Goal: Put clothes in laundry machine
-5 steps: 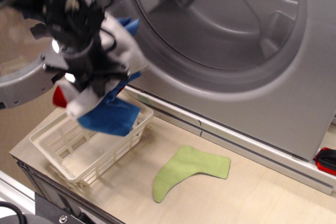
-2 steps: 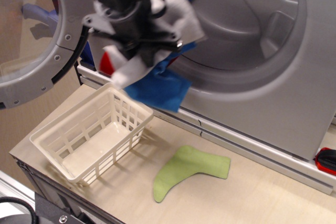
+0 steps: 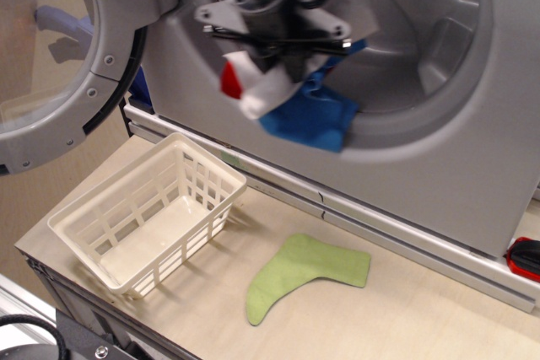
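My gripper [image 3: 274, 35] is shut on the clothes, a bundle of a pale grey-white cloth [image 3: 268, 94], a bright blue cloth [image 3: 310, 117] and a small red one [image 3: 232, 80]. It holds the bundle in the air at the lower left rim of the laundry machine's [image 3: 472, 166] round drum mouth [image 3: 422, 56]. The blue cloth hangs over the rim. The fingers are blurred and mostly in view. The round door [image 3: 59, 65] stands open at the left.
An empty white slatted basket [image 3: 148, 217] sits on the wooden counter at the left. A light green cloth [image 3: 304, 274] lies flat on the counter in front of the machine. A red and black object [image 3: 525, 257] shows at the right edge.
The gripper has carried the bundle up and to the right, from above the basket to the drum mouth. The basket and the green cloth have not moved.
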Available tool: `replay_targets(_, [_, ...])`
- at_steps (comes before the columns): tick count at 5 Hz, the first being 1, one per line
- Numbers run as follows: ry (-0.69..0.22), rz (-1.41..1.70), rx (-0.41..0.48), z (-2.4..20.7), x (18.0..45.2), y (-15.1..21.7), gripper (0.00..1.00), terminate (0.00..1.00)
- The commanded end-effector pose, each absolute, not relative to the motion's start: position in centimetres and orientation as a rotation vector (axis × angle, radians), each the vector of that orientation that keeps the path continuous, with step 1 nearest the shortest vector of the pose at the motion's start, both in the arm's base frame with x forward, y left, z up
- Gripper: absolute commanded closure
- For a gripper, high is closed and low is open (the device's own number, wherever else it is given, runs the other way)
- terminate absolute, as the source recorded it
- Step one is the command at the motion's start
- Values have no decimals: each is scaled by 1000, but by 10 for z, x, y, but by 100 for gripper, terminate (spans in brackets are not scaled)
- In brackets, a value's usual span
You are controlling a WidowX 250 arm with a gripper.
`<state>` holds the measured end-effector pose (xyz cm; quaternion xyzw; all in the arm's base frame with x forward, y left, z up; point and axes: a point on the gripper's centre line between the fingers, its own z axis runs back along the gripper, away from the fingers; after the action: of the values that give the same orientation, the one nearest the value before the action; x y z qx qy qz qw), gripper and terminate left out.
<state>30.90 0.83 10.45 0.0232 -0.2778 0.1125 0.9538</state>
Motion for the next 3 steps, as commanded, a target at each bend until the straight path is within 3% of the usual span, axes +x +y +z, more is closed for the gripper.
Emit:
replay_targets(1, [-682, 262, 12, 119, 345, -8, 100, 0])
replay_targets(3, [-720, 268, 0, 102, 367, -11, 100, 0])
